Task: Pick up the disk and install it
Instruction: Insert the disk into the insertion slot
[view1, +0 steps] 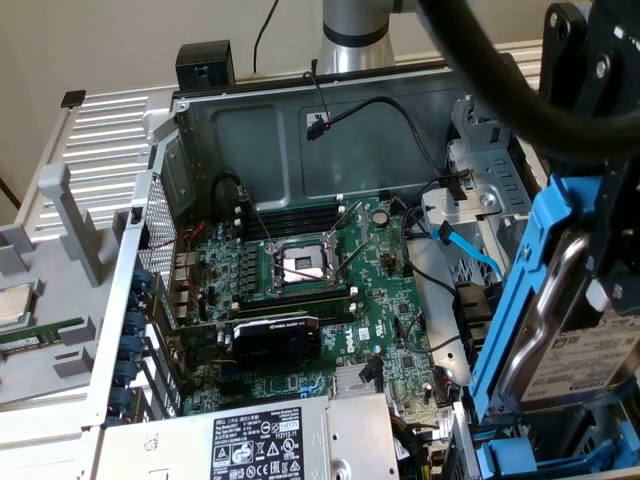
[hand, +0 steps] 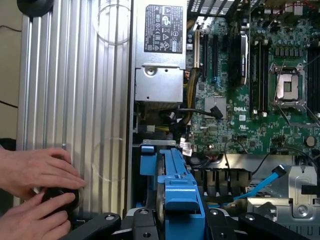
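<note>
1. Gripper (hand: 175, 223): black fingers are seen clamped either side of a blue frame, holding the disk.
2. Disk (view1: 585, 355): silver-grey, white-labelled, clipped in the blue frame. It is held on edge and tilted at the exterior view's right, over the front bay. Its lower end is near blue rails (view1: 530, 462); contact cannot be told. In the wrist view its frame (hand: 176, 192) is seen edge-on between the fingers.
3. Hands (hand: 35, 170): two of a person's hands are placed on a black knob (hand: 61, 199), at the edge of a ribbed silver panel (hand: 85, 100).
4. Power supply (view1: 270, 440): grey box with a black-and-white label, set in the case beside the panel.
5. Cage (view1: 480, 200): silver metal, located beyond the disk. A blue cable (view1: 470, 250) is run from it.
6. Board (view1: 380, 290): green, laid flat in the open case. A black card (view1: 275, 340) is fitted just beyond the power supply, and a bare socket (view1: 300, 262) is seen beyond the card.
7. Chip (view1: 15, 305): small, square and silver, laid outside the case at the exterior view's left, well apart from the disk.
8. Wall (view1: 260, 135): grey inner side of the case, with a loose black lead hung over it.
9. Arm (view1: 355, 30): silver column, stood behind the case.
</note>
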